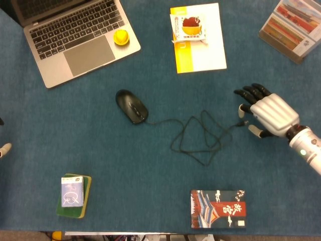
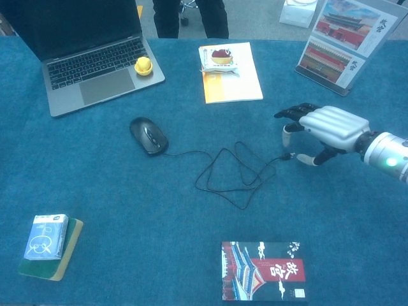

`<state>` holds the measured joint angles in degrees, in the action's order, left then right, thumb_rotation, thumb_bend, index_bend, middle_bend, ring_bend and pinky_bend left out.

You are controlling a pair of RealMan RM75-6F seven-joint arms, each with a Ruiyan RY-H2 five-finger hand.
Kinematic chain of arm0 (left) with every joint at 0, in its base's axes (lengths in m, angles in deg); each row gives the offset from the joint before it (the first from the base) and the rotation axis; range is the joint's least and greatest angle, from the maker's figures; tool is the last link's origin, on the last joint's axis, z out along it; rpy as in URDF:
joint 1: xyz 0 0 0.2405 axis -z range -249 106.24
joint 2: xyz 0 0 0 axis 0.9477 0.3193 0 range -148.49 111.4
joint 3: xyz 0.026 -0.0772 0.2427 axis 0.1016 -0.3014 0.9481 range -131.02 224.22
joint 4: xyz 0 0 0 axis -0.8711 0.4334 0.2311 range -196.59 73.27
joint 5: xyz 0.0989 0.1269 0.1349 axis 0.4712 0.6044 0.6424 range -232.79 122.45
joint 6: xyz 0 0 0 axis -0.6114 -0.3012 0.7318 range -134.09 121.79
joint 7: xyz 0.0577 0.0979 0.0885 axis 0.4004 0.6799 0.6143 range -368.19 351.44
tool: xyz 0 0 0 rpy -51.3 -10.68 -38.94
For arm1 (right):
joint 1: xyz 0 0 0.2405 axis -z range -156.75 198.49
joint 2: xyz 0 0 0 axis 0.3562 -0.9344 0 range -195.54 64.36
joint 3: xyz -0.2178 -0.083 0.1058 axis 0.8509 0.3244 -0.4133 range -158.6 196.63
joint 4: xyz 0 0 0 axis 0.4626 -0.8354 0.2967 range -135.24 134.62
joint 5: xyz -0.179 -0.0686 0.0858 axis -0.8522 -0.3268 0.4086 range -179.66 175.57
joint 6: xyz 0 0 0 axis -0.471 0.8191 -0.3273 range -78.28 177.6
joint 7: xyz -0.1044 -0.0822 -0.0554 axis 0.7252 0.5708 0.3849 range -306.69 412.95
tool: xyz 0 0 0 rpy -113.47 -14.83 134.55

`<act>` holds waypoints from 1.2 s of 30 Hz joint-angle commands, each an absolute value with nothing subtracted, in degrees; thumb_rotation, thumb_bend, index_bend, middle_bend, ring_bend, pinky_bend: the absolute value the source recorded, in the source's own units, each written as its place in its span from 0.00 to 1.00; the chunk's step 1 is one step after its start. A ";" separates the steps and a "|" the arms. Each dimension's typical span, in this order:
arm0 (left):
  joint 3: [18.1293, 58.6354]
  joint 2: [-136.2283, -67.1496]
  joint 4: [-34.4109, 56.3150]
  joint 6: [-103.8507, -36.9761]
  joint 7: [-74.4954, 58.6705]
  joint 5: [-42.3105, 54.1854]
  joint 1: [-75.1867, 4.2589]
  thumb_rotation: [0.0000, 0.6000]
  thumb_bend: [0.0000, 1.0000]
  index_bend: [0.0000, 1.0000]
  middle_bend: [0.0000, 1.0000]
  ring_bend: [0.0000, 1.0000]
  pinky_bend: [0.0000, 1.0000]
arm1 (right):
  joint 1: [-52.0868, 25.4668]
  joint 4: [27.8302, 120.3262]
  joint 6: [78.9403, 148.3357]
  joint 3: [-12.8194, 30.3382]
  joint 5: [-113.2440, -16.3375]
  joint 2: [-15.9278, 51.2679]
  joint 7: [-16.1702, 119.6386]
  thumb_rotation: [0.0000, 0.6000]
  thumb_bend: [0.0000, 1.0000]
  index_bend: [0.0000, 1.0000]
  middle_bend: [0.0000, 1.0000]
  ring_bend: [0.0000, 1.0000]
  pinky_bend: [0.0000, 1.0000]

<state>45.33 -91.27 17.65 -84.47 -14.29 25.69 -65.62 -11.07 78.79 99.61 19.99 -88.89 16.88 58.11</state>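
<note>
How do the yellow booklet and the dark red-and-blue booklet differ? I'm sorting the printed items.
The yellow booklet lies at the far edge with a snack packet on top; the dark booklet lies at the near edge, bare. The yellow booklet is larger and lighter. Both lie flat on the blue cloth.

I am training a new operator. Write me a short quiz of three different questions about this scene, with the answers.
1. True or false: the right hand holds the mouse.
2. Which thing lies nearest the right hand? A) the laptop B) the plug end of the mouse cable C) the yellow booklet
3. Fill in: the small yellow object sits on the ______.

Key
1. False: the hand is at the plug end, with fingers spread, far from the mouse.
2. B
3. laptop
</note>
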 commanded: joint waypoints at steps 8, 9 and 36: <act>45.29 -91.52 16.95 -84.35 -15.12 25.58 -65.89 1.00 0.00 0.45 0.41 0.44 0.56 | -11.82 78.12 99.52 20.49 -89.02 17.91 58.46 1.00 0.32 0.41 0.07 0.00 0.04; 45.29 -91.58 16.83 -84.38 -15.25 25.59 -65.94 1.00 0.00 0.45 0.41 0.44 0.56 | -11.88 78.06 99.43 20.55 -88.93 17.98 58.51 1.00 0.32 0.41 0.07 0.00 0.04; 45.11 -91.87 15.36 -84.94 -17.42 25.63 -66.89 1.00 0.00 0.45 0.41 0.44 0.56 | -12.17 74.95 101.19 21.74 -89.61 20.90 60.41 1.00 0.32 0.46 0.07 0.00 0.04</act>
